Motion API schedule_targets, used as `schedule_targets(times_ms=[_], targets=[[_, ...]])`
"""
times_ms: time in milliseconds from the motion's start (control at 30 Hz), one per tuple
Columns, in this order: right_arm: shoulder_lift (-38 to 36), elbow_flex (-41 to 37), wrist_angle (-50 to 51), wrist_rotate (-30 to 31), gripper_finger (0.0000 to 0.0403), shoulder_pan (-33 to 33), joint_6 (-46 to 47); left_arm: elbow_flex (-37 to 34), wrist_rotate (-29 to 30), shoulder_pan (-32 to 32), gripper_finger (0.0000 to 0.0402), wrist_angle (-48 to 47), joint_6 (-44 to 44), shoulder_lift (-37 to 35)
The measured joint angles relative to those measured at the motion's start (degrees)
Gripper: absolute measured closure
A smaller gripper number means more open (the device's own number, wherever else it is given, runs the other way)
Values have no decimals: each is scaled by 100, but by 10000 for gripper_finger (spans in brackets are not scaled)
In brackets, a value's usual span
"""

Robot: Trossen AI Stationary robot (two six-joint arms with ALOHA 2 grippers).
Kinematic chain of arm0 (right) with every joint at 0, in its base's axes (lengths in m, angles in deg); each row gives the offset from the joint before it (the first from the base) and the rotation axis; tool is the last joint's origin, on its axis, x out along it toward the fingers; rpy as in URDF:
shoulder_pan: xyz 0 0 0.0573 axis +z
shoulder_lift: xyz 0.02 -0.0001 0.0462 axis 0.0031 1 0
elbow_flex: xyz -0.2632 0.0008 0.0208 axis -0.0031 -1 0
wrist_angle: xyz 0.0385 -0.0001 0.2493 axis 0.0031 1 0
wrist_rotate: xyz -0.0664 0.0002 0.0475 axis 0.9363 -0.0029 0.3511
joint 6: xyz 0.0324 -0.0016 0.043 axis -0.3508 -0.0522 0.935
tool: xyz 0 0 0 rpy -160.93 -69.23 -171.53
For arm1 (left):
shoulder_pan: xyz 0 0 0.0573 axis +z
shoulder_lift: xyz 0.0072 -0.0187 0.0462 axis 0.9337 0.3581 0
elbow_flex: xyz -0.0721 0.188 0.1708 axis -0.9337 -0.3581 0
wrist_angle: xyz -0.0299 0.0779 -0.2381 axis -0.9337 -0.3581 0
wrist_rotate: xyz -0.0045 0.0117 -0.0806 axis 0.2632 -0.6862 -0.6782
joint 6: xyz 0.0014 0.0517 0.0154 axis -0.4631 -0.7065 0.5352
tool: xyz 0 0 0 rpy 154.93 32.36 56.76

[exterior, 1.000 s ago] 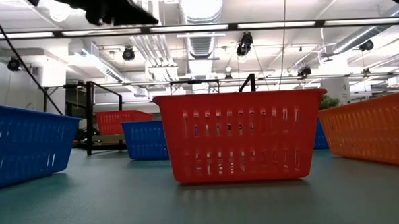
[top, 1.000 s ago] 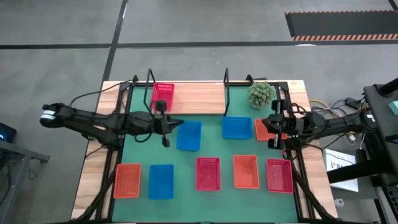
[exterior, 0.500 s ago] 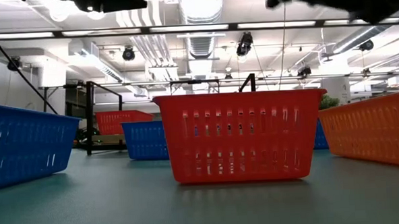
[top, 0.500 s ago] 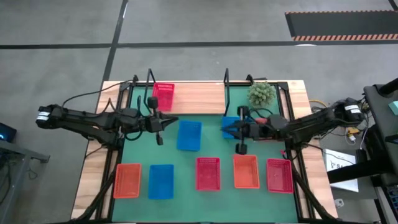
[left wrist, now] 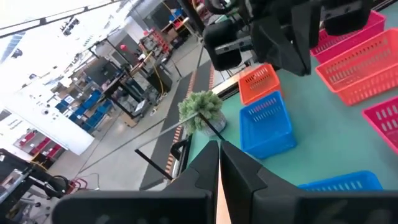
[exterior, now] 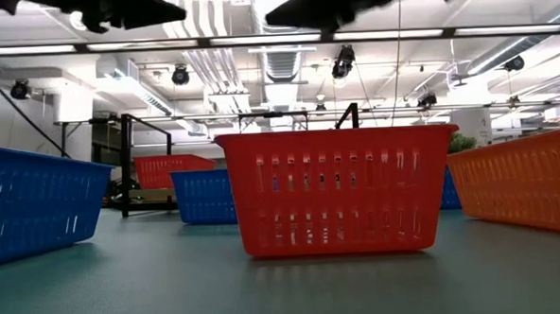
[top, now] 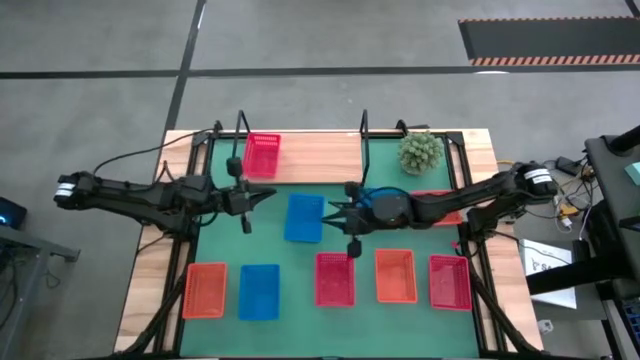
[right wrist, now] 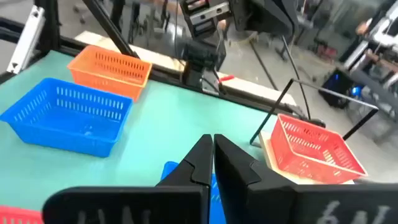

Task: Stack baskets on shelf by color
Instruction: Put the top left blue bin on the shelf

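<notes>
**mesh_fan:** So where's everything sitting? One red basket (top: 261,156) is on the shelf (top: 320,158), at its left end. The rest are down on the green table (top: 230,250).

**armwatcher:** Yeah, and my guess is the next grab is the blue basket (top: 304,218) in the middle. It lies between the two arms, long axis running from the shelf toward the front row. The right gripper (top: 338,213) has reached way across and hangs just beside that basket's right edge, so it's clearly the nearer one. The left gripper (top: 247,197) is off to the basket's left, a bit further away, close to the shelf's left frame.

**mesh_fan:** Fingers?

**armwatcher:** Both wrist cams show the fingertips pressed together, nothing in them. So the right one would have to spread its fingers before it takes the basket's rim.

**mesh_fan:** And it'd be coming at a long side?

**armwatcher:** Looks that way from above, the right long wall faces it.
</notes>
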Motion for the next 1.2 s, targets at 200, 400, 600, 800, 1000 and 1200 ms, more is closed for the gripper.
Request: schedule_targets(times_ms=[200, 400, 600, 800, 1000, 1200], targets=[[469, 1283, 2204, 109, 394, 3, 480, -331, -101, 0, 401, 62, -2, -704], [1091, 2370, 3358, 109, 394, 3, 757, -481, -102, 0, 401, 65, -1, -1138], [1722, 3022, 3885, 111, 381, 47, 702, -536, -104, 0, 402, 71, -2, -1235], [2092, 3381, 4056, 108, 321, 55, 946, -536, -104, 0, 401, 67, 0, -1224], [2340, 3469, 4052, 104, 252, 51, 1381, -536, -104, 2, 402, 68, 0, -1209], [2773, 3511, 4051, 46, 218, 51, 1641, -536, -105, 2, 402, 69, 0, -1213]])
